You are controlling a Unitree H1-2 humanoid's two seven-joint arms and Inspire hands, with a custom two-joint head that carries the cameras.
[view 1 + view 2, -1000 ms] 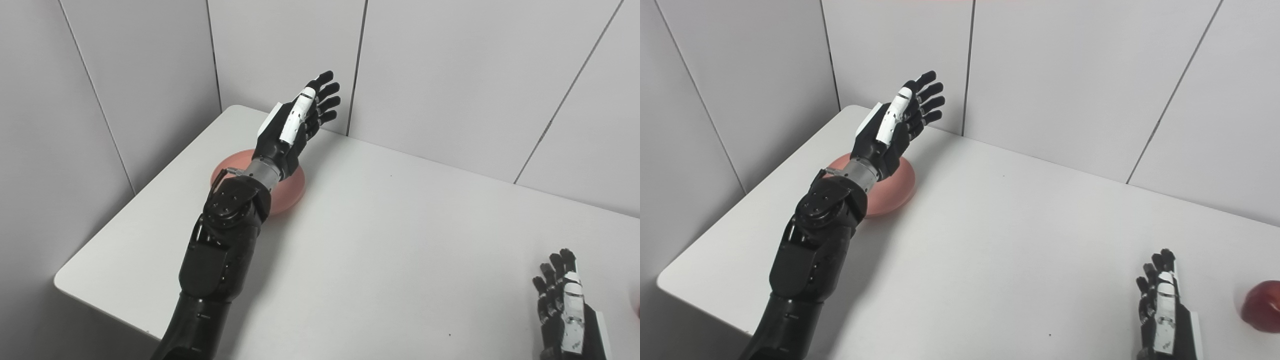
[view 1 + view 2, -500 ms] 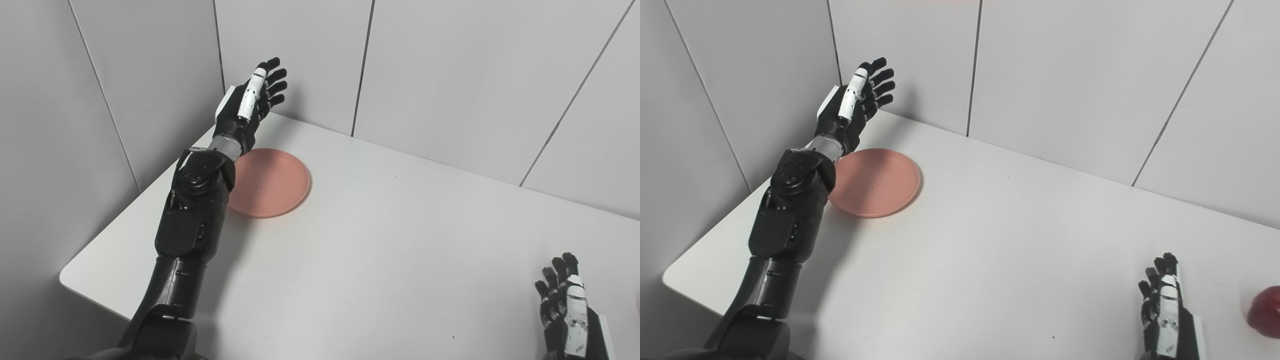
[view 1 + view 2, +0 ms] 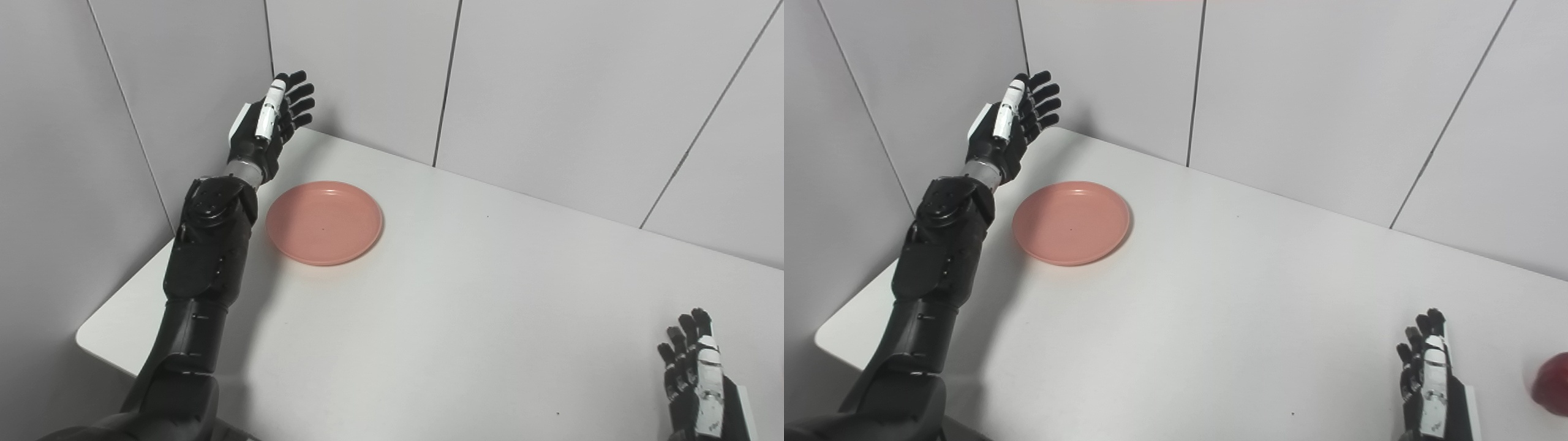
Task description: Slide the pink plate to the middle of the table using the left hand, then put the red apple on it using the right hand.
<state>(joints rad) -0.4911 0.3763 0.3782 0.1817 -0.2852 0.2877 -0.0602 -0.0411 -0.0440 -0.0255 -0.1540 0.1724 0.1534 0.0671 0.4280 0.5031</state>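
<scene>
The pink plate (image 3: 324,222) lies flat on the white table (image 3: 465,306), toward its far left corner. Just beyond the plate's left rim the left hand (image 3: 268,130) hangs raised, fingers spread, holding nothing. Well off from the plate, at the near right edge, the right hand (image 3: 1432,380) rests with fingers loosely apart, empty, the red apple (image 3: 1551,381) just beside it.

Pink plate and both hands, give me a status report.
Left hand open, raised beyond plate's far-left side. Right hand open, idle beside red apple. Pink plate untouched, left of centre. Path clear.
</scene>
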